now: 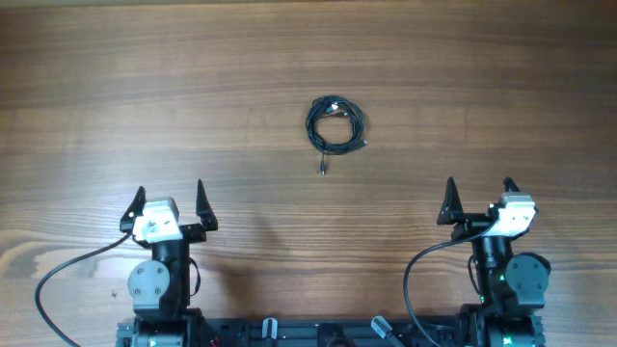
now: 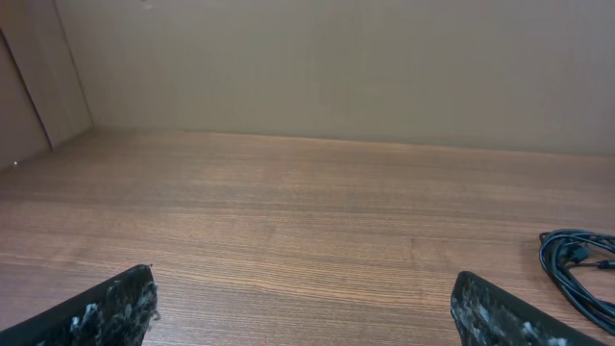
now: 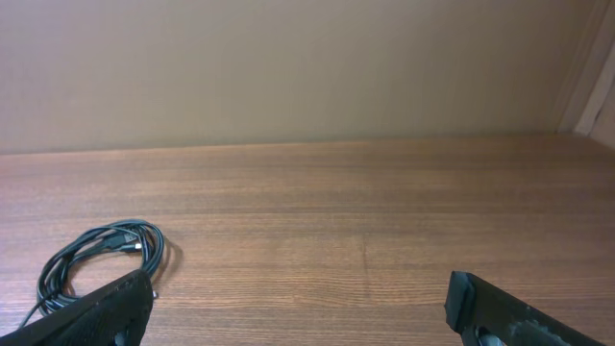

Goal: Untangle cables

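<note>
The cables [image 1: 335, 124] lie coiled together in one small black bundle on the wooden table, a loose plug end trailing toward the front. The left wrist view catches the cables [image 2: 580, 261] at its right edge; the right wrist view has the cables [image 3: 99, 258] at lower left, partly behind a finger. My left gripper [image 1: 169, 202] stands open near the front left, well short of the coil. My right gripper [image 1: 479, 198] stands open at the front right, equally far from it. Nothing sits between either pair of fingers.
A wooden table [image 1: 308, 58] fills the overhead view. A plain beige wall [image 3: 288, 67] rises behind the table's far edge. Thick black arm cables [image 1: 67, 275] loop beside both arm bases at the front.
</note>
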`<state>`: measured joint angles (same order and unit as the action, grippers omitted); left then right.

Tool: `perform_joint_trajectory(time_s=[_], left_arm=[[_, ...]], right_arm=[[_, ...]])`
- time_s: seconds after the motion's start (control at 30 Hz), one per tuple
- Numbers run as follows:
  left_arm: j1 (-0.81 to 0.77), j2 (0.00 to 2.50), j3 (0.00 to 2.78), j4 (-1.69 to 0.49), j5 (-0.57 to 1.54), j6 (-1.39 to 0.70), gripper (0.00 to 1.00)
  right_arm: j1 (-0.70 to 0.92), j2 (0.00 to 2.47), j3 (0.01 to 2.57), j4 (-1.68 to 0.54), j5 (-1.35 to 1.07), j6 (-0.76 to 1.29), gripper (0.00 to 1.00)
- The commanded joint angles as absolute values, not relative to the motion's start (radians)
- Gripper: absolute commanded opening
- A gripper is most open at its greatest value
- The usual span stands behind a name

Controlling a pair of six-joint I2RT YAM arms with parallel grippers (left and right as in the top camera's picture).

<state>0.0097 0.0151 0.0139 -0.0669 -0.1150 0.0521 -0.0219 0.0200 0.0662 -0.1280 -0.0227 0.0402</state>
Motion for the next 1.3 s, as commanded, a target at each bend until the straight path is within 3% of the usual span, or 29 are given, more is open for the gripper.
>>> perform_joint_trajectory(time_s=[0.0, 0.87, 1.07, 1.27], left_arm=[[0.019, 0.018, 0.007, -0.063, -0.121, 0.072, 1.0], [0.017, 0.018, 0.007, -0.033, 0.064, 0.07, 1.0], [0.017, 0.018, 0.02, -0.058, 0.014, -0.039, 1.0], [0.017, 0.025, 0.242, -0.387, 0.041, -0.068, 1.0]], right_arm=[[-0.028, 0.005, 0.06, -0.125, -0.031, 0.053, 1.0], [-0.028, 0.005, 0.06, -0.125, -0.031, 0.053, 1.0], [-0.028, 0.005, 0.06, -0.125, -0.031, 0.053, 1.0], [-0.028, 0.005, 0.06, -0.125, -0.031, 0.053, 1.0]])
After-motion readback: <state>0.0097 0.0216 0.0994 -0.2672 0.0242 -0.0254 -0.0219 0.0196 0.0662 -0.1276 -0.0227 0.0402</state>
